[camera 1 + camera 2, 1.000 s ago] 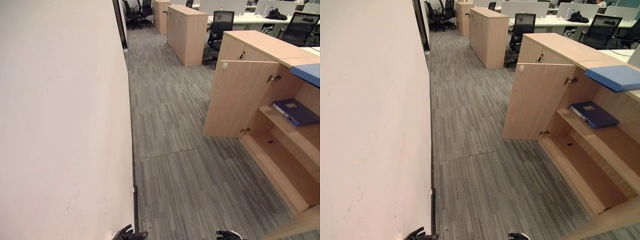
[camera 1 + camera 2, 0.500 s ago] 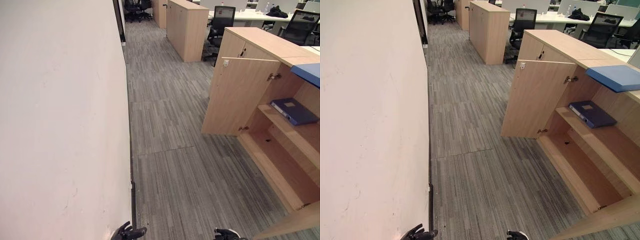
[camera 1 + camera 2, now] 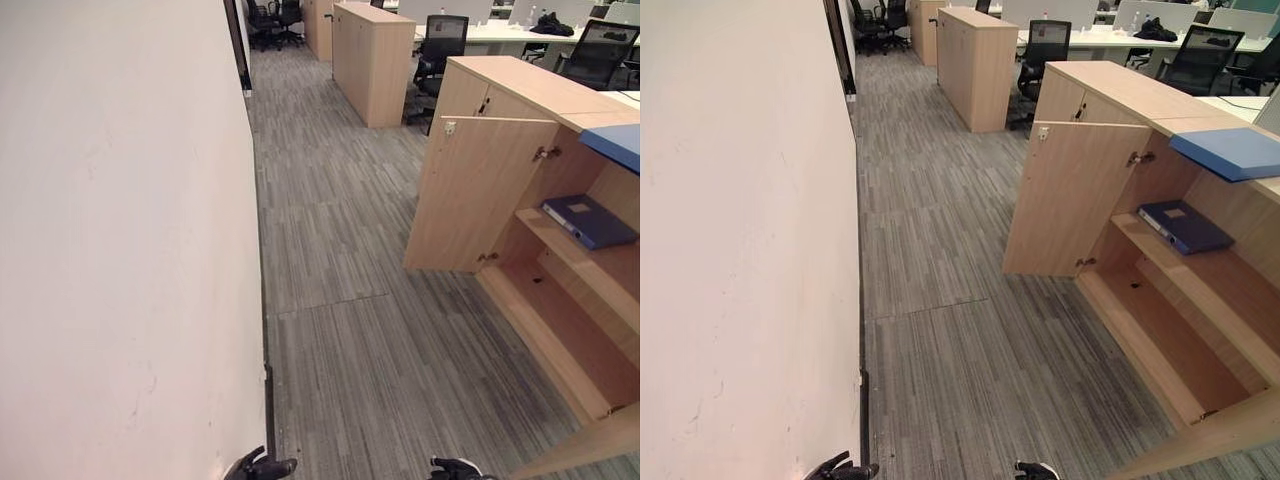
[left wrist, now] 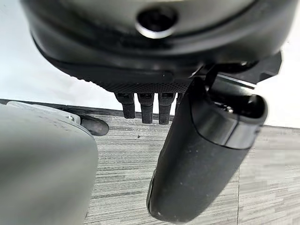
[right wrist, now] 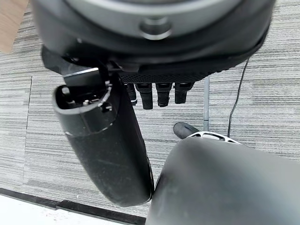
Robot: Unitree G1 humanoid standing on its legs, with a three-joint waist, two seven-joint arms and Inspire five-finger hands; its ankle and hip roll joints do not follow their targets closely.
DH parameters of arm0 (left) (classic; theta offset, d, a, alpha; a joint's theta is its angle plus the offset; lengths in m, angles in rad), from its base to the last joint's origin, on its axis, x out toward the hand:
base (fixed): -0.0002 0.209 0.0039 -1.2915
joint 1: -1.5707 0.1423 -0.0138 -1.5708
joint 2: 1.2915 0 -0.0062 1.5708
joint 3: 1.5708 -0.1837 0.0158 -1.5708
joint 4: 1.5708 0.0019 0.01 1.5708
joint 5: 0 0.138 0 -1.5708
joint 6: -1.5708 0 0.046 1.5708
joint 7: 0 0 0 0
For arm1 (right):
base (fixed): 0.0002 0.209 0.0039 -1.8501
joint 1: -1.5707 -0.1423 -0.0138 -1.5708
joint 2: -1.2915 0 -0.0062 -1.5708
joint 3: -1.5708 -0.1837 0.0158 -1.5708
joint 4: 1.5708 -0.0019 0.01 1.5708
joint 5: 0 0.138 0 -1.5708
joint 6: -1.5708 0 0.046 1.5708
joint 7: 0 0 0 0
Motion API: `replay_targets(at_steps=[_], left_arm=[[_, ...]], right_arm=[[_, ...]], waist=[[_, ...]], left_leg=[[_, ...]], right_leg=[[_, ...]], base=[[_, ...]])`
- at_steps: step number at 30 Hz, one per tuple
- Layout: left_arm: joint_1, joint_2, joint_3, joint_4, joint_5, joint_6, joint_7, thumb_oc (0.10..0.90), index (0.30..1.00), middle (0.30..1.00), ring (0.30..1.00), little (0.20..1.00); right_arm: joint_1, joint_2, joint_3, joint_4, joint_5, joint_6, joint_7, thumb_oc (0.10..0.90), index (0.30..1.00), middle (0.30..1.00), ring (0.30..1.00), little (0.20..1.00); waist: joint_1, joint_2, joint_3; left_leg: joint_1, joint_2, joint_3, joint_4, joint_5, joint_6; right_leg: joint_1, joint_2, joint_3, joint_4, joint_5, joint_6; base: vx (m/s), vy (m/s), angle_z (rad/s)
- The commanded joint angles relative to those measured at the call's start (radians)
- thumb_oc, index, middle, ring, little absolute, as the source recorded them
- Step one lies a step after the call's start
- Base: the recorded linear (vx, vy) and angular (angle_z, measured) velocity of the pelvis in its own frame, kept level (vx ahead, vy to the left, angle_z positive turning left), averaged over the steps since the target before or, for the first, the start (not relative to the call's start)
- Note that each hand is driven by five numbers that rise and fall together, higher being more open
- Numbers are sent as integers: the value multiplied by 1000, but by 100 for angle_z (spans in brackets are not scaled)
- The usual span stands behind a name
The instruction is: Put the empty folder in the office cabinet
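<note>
**Desk:** What is in front of the robot?

**Photographer:** A grey striped carpet floor [image 3: 340, 300] runs between a white wall [image 3: 120, 240] on the robot's left and a light wood office cabinet [image 3: 520, 95] on its right. The cabinet door [image 3: 470, 195] stands swung out into the aisle, exposing the shelves.

**Desk:** And the folder?

**Photographer:** A dark blue folder [image 3: 1185, 227] lies flat on the cabinet's middle shelf [image 3: 1200, 290]. A second, lighter blue folder [image 3: 1230, 152] rests on the cabinet top, its edge overhanging the opening. Neither hand is touching either one; both are well apart from the cabinet.

**Desk:** The hands, then?

**Photographer:** The left hand [image 3: 258, 467] shows at the bottom edge of the head view, close to the base of the wall, with its fingers spread. Its wrist view has the thumb [image 4: 201, 154] pointing out straight and the fingers [image 4: 146, 107] extended over the carpet, nothing between them. The right hand [image 3: 455, 467] sits at the bottom edge too, near the corner of a second wood panel [image 3: 590, 450]. Its wrist view gives the same picture: thumb [image 5: 108, 150] straight, fingers [image 5: 154, 93] relaxed, empty.

**Desk:** Background?

**Photographer:** Another wooden cabinet [image 3: 375, 60] farther down the aisle, black office chairs [image 3: 440, 45] and white desks [image 3: 500, 32] behind it.
</note>
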Motion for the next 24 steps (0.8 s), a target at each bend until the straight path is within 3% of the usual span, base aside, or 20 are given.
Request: replay_targets(at_steps=[1, 13, 24], left_arm=[[-2, 55, -47, 91, 128, -6, 5, 800, 900, 900, 900, 900], [-20, 57, -115, 85, 220, 1, 6, 800, 900, 900, 900, 900], [-26, 65, -113, 88, 229, 11, 7, 800, 900, 900, 900, 900]], right_arm=[[-7, 38, 37, 78, -33, -6, 12, 800, 900, 900, 900, 900], [-17, 40, 59, 81, -67, 1, 13, 800, 900, 900, 900, 900], [-10, 33, 53, 88, -67, 6, 18, 800, 900, 900, 900, 900]], waist=[[2, -50, -6], [-7, -46, 0], [-5, -54, 9]], left_leg=[[-12, -133, 14, -10, -47, 53], [-14, -134, 9, -10, -50, 54], [-16, -122, -3, -10, -49, 47]], right_leg=[[40, -27, -123, 7, -43, 58], [38, -23, -118, 7, -47, 54], [41, -10, -127, 7, -59, 45]], base=[[0, 0, 0], [0, 0, 0], [10, -31, 0]])
